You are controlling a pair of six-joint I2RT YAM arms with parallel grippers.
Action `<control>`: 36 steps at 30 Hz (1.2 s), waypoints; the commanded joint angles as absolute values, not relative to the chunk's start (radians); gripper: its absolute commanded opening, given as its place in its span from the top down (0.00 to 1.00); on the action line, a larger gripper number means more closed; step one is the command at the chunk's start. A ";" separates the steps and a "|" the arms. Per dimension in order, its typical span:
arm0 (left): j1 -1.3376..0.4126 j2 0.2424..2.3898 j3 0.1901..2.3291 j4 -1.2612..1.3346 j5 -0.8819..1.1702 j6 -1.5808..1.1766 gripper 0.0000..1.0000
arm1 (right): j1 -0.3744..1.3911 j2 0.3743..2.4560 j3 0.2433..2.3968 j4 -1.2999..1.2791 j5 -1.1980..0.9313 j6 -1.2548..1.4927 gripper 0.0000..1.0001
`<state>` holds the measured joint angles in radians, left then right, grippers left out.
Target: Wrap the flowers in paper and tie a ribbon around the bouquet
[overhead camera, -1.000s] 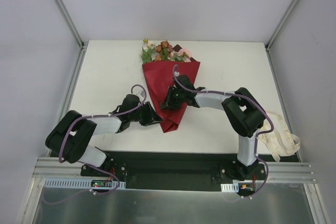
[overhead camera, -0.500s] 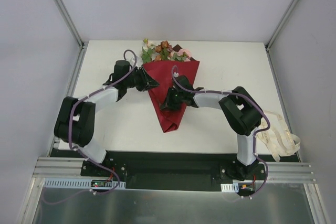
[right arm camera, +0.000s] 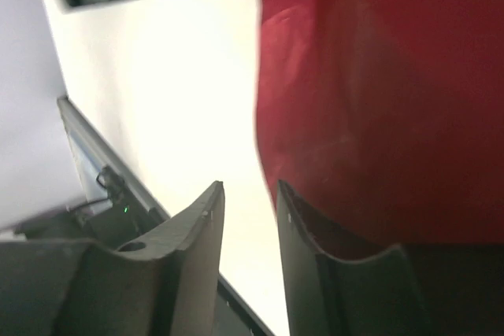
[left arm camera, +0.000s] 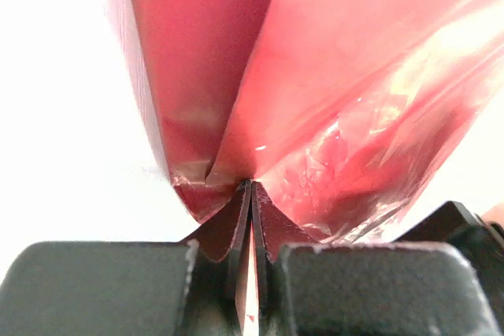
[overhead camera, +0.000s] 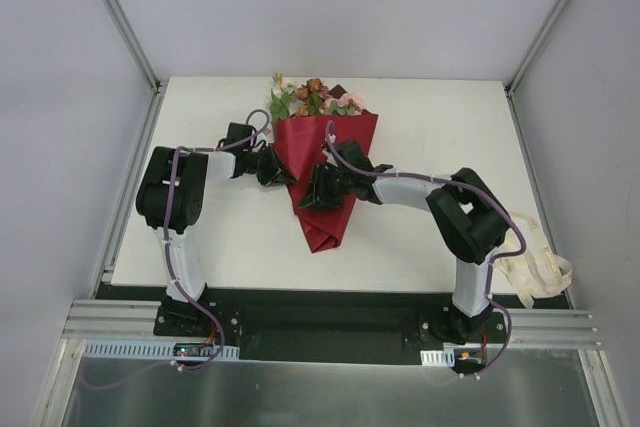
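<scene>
White table (overhead camera: 400,127), dark red paper (overhead camera: 340,142) cone around flowers (overhead camera: 315,97), left gripper (left arm camera: 250,251) pinching its fold, right gripper (right arm camera: 248,198) parted, empty

Through the overhead camera I see a flat white rectangular table top (overhead camera: 400,247), closed in at the back and both sides by plain pale grey wall panels (overhead camera: 330,7). Slim silver metal struts (overhead camera: 120,19) run down the rear corners. Along the near edge lie a black base plate (overhead camera: 320,309), a slotted aluminium rail (overhead camera: 330,342) and what looks like a brushed steel sheet (overhead camera: 330,392). The light is soft and even
</scene>
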<state>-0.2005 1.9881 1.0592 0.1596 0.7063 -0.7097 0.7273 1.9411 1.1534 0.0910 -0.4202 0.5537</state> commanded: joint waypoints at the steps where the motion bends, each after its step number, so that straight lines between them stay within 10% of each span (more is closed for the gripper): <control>1: -0.190 2.009 1.118 0.092 0.749 -0.608 1.00 | 0.701 1.803 1.135 0.103 -0.541 0.448 0.61; 17: -0.195 1.927 1.126 0.060 0.742 -0.607 0.98 | 0.718 1.985 1.172 0.072 -0.469 0.374 0.80; 25: -0.279 1.703 1.022 0.094 0.715 -0.704 0.58 | 0.718 2.017 1.169 0.074 -0.466 0.365 0.81; 36: -0.314 1.906 0.942 0.172 0.658 -0.778 1.00 | 0.716 1.912 1.137 0.080 -0.488 0.391 0.81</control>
